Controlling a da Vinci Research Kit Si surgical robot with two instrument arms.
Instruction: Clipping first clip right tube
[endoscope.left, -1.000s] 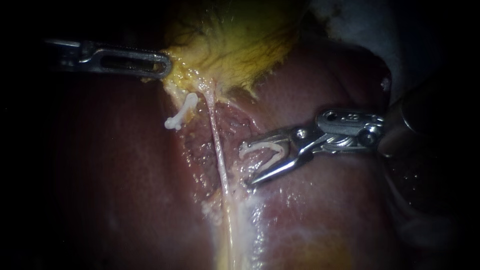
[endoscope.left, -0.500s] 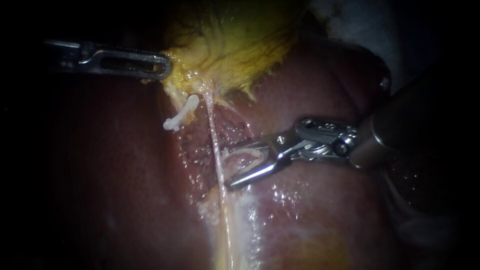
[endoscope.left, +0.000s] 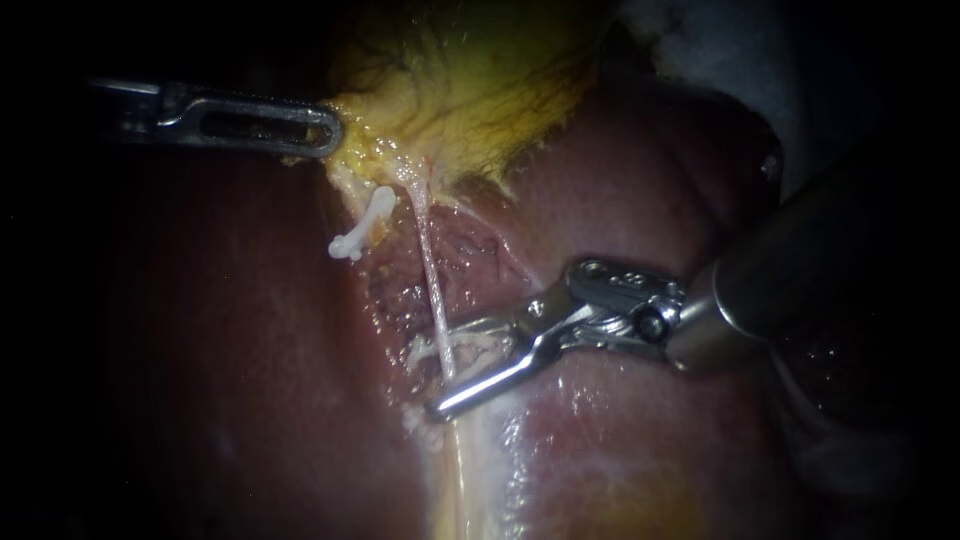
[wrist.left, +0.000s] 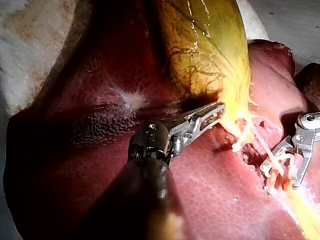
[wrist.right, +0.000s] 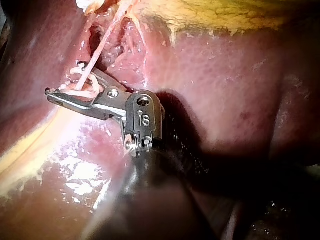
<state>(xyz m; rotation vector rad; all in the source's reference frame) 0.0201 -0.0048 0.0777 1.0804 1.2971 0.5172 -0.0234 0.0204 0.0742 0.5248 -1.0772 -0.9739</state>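
Endoscope view: the right instrument (endoscope.left: 440, 368) has its jaws spread either side of the right tube (endoscope.left: 428, 270), low on the tube and just above the liver (endoscope.left: 620, 180). Between them they carry an open white clip (endoscope.left: 470, 342) (both jaws bear on it, so they are gripping the clip, not the tube). I judge the placing as good as done and the squeeze left to do, since the clip's legs do not look brought together. A second clip (endoscope.left: 362, 222) sits on the strand to the left, near the gallbladder (endoscope.left: 480, 100). The left instrument (endoscope.left: 322, 130) seems clamped on the gallbladder's yellow edge, as far as that dim corner lets me tell.

Left wrist view: the left instrument's jaws lie together, with their tips in the yellow tissue at the gallbladder's narrow end. Beyond them the white clip straddles the tube.

Right wrist view: the tube runs between the right instrument's jaws and across the clip's loop.

No container shows in any view.
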